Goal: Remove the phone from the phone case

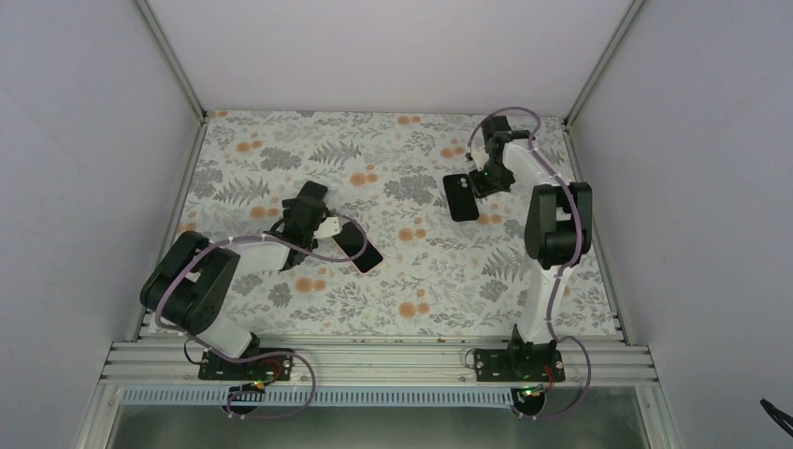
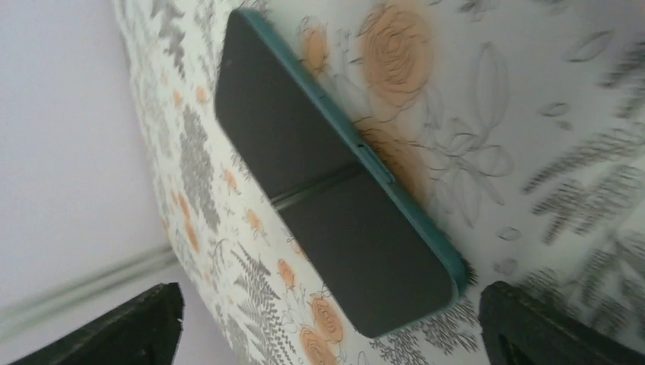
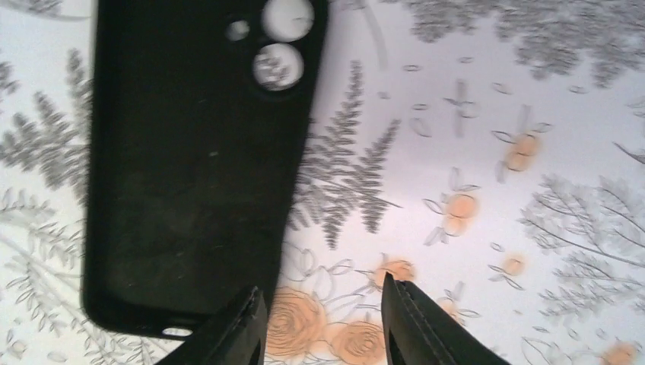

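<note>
A dark-screened phone with a teal edge [image 1: 360,248] lies flat on the floral table; it fills the middle of the left wrist view [image 2: 327,198]. My left gripper [image 1: 329,226] [image 2: 331,327] is open and empty, its fingers spread wide just short of the phone's near end. An empty black phone case [image 1: 459,197] lies flat at the right, and the tablecloth shows through its camera holes in the right wrist view [image 3: 190,167]. My right gripper [image 1: 479,182] [image 3: 319,304] is open and empty, just beside the case's near right corner, with its left finger [image 3: 239,331] over that corner.
The floral tablecloth [image 1: 411,281] covers the table. White walls enclose it on the left, back and right. The aluminium rail [image 1: 374,360] with the arm bases runs along the near edge.
</note>
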{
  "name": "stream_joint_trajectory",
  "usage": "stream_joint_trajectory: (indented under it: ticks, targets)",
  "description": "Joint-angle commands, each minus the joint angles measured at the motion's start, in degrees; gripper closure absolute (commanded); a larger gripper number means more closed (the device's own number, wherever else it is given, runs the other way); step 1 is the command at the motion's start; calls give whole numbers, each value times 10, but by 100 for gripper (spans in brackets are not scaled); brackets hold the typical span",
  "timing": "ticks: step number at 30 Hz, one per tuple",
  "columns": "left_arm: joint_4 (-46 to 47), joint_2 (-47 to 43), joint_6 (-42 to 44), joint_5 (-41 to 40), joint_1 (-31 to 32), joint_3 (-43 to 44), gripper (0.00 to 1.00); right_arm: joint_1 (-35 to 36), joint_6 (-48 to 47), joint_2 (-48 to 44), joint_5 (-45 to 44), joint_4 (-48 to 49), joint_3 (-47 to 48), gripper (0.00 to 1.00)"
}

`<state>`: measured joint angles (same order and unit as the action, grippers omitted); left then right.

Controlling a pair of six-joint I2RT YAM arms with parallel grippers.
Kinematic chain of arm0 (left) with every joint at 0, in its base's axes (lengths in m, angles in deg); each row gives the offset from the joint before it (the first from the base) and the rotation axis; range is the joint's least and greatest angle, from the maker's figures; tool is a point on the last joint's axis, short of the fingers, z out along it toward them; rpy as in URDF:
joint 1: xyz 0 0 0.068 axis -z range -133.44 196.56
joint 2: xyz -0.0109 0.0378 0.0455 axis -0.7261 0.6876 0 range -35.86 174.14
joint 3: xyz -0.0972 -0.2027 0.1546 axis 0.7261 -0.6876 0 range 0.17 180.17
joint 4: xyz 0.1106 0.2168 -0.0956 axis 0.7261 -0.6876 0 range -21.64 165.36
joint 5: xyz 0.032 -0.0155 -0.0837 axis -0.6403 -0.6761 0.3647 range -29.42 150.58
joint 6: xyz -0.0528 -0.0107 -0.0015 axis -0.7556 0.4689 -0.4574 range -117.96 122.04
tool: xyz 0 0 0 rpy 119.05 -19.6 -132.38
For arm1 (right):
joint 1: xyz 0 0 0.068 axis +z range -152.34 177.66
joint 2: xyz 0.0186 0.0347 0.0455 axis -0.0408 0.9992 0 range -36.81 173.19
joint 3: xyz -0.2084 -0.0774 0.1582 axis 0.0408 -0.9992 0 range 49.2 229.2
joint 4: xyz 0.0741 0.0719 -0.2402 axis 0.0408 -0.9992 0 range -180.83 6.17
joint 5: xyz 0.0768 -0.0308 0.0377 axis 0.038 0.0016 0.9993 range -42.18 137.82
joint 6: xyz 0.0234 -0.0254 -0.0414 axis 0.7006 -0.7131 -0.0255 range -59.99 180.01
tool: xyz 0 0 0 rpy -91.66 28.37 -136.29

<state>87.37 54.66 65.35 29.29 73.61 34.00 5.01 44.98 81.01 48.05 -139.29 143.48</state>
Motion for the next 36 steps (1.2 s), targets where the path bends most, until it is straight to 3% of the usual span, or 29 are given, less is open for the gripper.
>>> stream_joint_trajectory:
  ticks: [1,3,6,10,15,21,28,36]
  targets:
    - [-180,-54,-60,90,3,38,0,0,-9,-38,-90,10,27,53]
    - [-250,-85,-87,135,5,68,0,7,-18,-59,-103,8,27,28]
    - [-347,-131,-122,211,0,134,0,43,-45,-107,-85,8,1,1]
    - [-422,-175,-150,282,-20,206,0,130,-41,-155,-55,-4,-35,0]
    - [-445,-205,-194,341,-77,281,0,244,5,-129,52,-41,-22,0]
    - [-442,-185,-267,297,-154,343,0,360,31,-43,115,-42,24,0]
    - [-437,-194,-290,279,-186,331,0,411,37,72,111,-60,105,0]
    - [-420,-195,-312,280,-189,286,0,426,55,107,91,-50,117,0]
